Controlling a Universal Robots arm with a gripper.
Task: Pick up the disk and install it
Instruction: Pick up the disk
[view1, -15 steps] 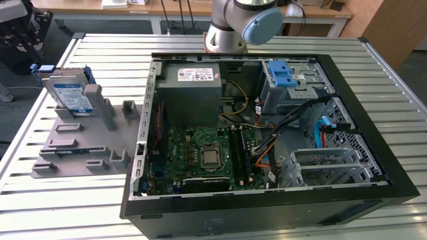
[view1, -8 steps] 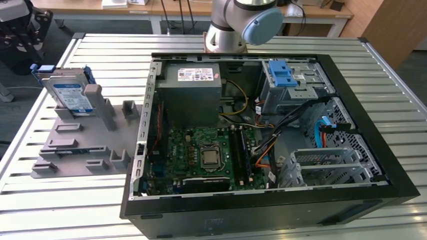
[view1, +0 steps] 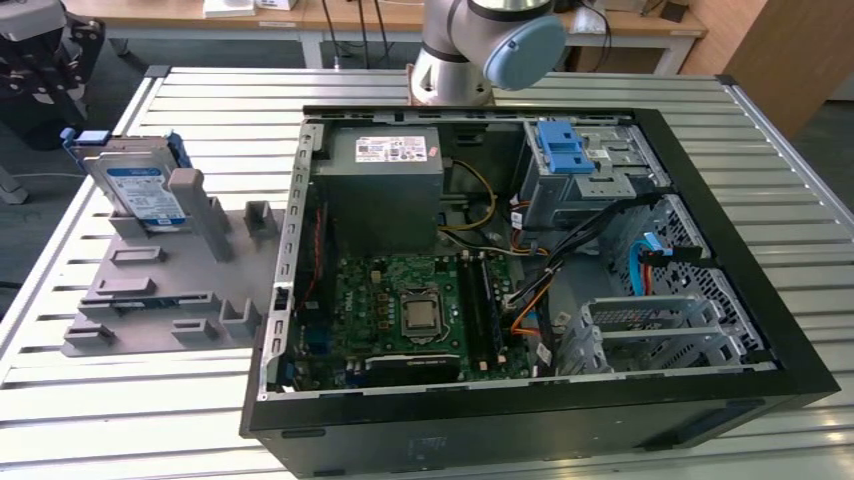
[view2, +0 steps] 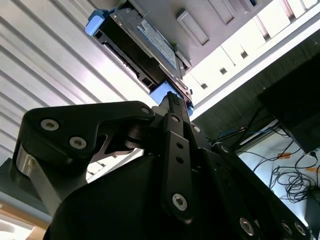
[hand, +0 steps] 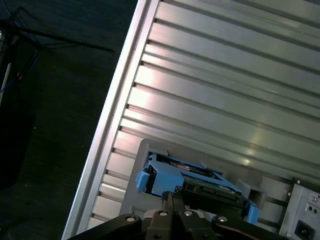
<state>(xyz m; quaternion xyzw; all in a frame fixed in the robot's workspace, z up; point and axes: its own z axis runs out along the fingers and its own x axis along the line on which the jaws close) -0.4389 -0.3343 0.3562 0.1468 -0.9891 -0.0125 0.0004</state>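
The gripper (hand: 170, 196), pinched shut on nothing, sits just short of the disk (view1: 144, 190), which stands on edge in a grey holder (view1: 160, 290) near the bench's (view1: 134, 400) far corner on the exterior view's left, so I'd say pickup and fitting into the case (view1: 534, 430) both remain.

In the exterior view, your case (view1: 534, 420) sits at the middle of the table (view1: 134, 420). A fixture (view1: 140, 290) lies at its 9 o'clock, with the disk (view1: 140, 190) standing on edge in it at 10 o'clock. The arm base (view1: 447, 70) stands at 12 o'clock, behind the case.
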